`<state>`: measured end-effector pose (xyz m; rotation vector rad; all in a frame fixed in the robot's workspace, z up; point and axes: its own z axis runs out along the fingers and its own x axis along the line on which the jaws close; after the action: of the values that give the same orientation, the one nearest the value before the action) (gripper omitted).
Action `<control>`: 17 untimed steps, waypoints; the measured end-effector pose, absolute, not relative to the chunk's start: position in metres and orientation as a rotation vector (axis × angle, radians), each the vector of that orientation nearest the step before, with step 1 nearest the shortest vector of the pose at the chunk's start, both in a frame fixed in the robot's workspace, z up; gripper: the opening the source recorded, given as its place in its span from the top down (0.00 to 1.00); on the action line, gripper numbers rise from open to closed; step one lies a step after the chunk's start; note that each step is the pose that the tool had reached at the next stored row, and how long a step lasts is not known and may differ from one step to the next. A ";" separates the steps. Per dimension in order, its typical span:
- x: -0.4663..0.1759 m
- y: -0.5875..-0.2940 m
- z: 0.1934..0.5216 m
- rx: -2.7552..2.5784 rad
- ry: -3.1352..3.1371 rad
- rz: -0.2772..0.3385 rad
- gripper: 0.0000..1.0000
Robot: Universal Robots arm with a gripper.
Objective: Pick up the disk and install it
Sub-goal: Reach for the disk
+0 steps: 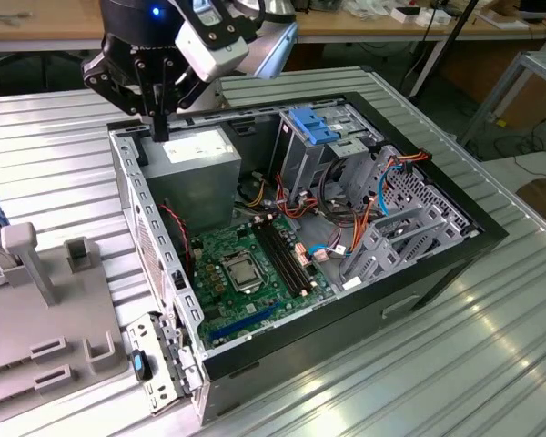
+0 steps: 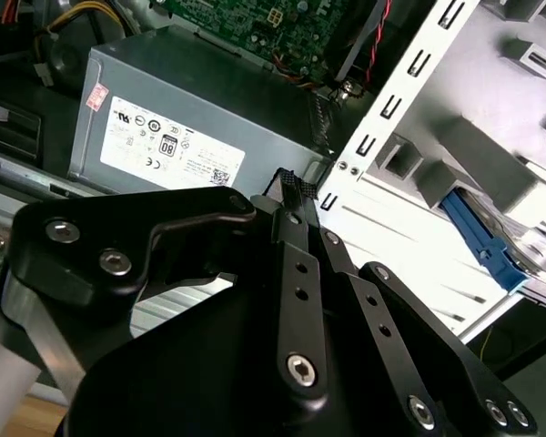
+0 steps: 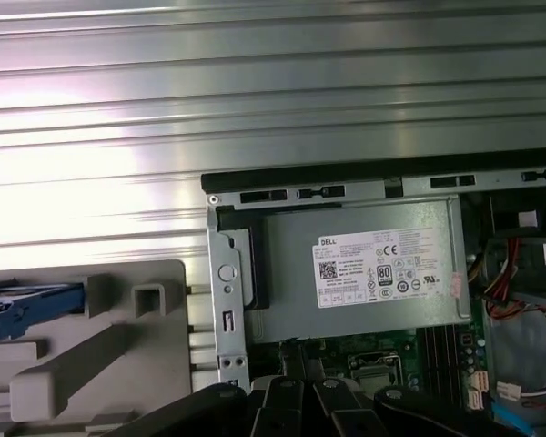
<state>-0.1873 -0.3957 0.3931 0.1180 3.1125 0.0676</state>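
My gripper (image 1: 160,132) is pinched narrow and empty over the power supply (image 1: 198,157) corner, and the disk (image 2: 482,241) sits propped in its grey holder (image 1: 36,319), I guess so its blue rails are easy to grab.

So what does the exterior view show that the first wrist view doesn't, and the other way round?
The exterior view adds the drive cage with its blue tabs and the wooden benches behind. The first wrist view adds the disk, plain by its blue rail at the grey holder; the exterior view barely catches that at its left edge. Both share the power supply, the ribbed table and the tool near the power supply.
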 end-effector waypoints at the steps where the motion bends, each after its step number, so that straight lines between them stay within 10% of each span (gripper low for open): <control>1: -0.189 -0.396 0.393 0.118 3.112 0.068 0.89; 17: -0.213 -0.396 0.393 0.118 3.113 0.068 0.89</control>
<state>-0.2126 -0.3956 0.3929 0.1179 3.1125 0.0676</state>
